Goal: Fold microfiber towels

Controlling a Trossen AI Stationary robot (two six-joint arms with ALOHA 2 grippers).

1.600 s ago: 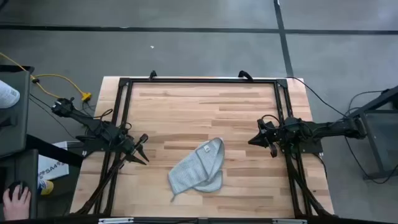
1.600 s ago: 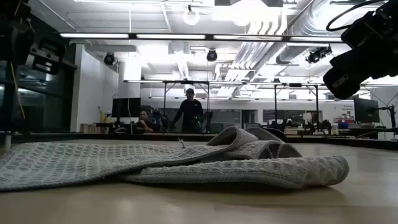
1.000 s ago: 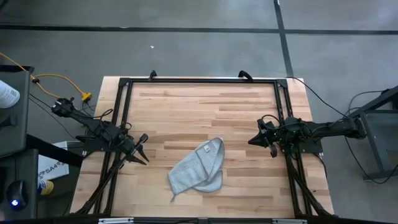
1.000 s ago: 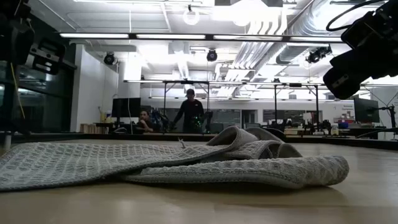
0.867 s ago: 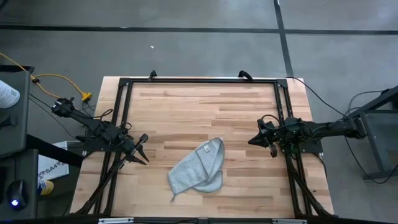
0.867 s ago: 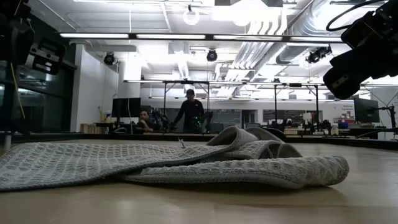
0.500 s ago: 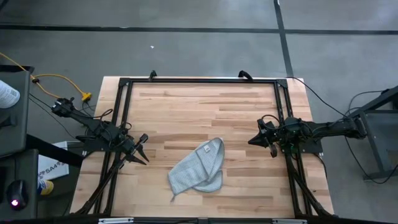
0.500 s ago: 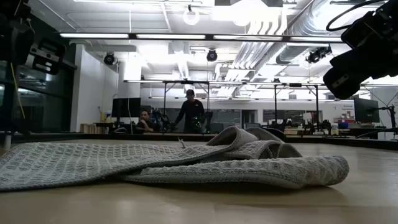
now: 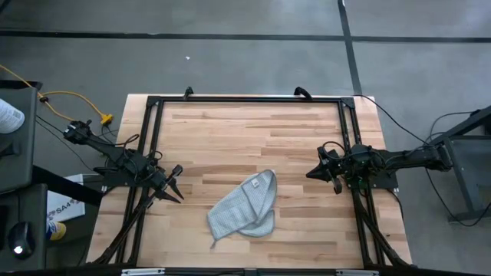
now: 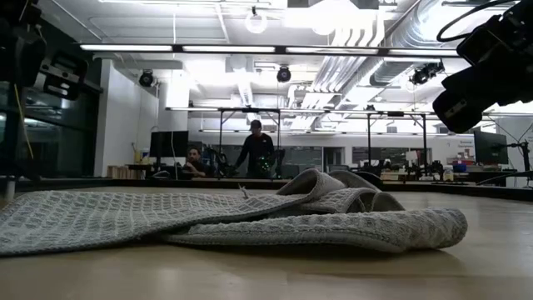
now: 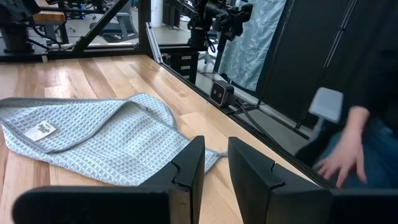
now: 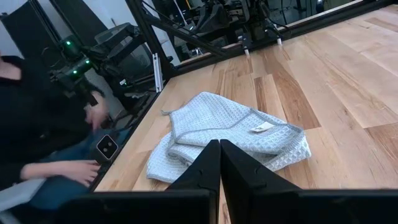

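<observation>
A light grey waffle-weave towel (image 9: 244, 207) lies crumpled and partly folded over itself on the wooden table, near its front middle; a small white label (image 9: 251, 185) shows on top. It also shows in the low view (image 10: 250, 218), the left wrist view (image 11: 93, 134) and the right wrist view (image 12: 230, 134). My left gripper (image 9: 177, 186) hovers over the table's left side, left of the towel, fingers a little apart and empty (image 11: 214, 165). My right gripper (image 9: 312, 173) hovers at the right side, shut and empty (image 12: 219, 163).
A black metal frame (image 9: 245, 100) runs around the table's edges. A person sits beyond the near edge; a hand (image 11: 341, 158) and a forearm (image 12: 56, 171) show. People stand far off in the room (image 10: 256, 152). Bare wood lies behind the towel.
</observation>
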